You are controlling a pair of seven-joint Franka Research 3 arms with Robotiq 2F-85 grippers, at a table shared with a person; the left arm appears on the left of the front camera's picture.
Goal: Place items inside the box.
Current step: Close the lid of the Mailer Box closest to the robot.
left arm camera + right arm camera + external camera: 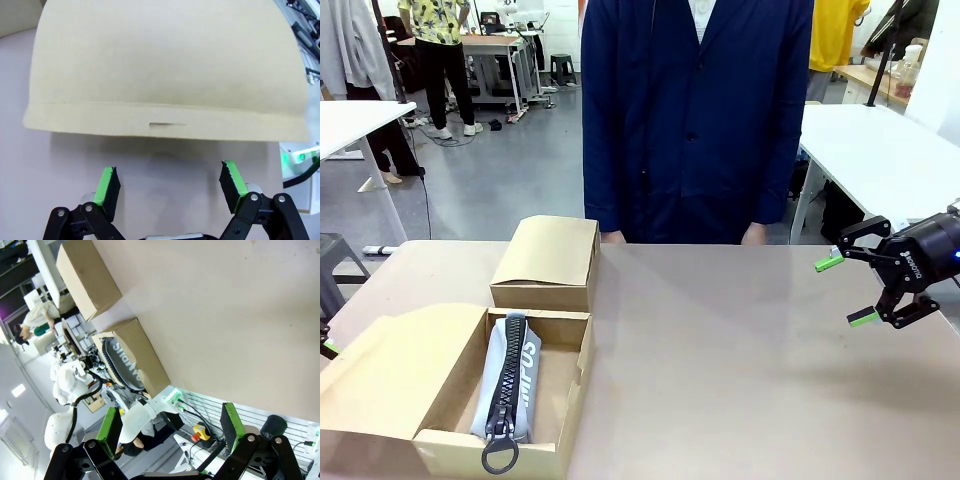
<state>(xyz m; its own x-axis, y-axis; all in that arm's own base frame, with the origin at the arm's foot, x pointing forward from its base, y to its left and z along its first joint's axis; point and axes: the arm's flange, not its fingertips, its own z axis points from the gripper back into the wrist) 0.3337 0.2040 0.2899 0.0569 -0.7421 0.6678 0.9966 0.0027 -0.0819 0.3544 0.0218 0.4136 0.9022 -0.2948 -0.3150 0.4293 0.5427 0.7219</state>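
Note:
An open cardboard box (490, 455) sits at the near left of the table, its lid flap (390, 370) folded out to the left. Inside lies a pale grey-blue zip pencil case (510, 385) with a black zipper and ring pull, lengthwise. The right wrist view also shows the pencil case (122, 365) in the box (145, 360). My left gripper (170, 187) is open just above the table, facing the edge of the lid flap (165, 70), with nothing between its fingers. My right gripper (846, 291) hovers open and empty over the table's right side, far from the box.
A second, closed cardboard box (545, 262) stands right behind the open one. A person in a dark navy coat (695, 120) stands at the far edge, hands (753, 235) resting at the table rim. Bare tabletop (740, 370) spans the middle and right.

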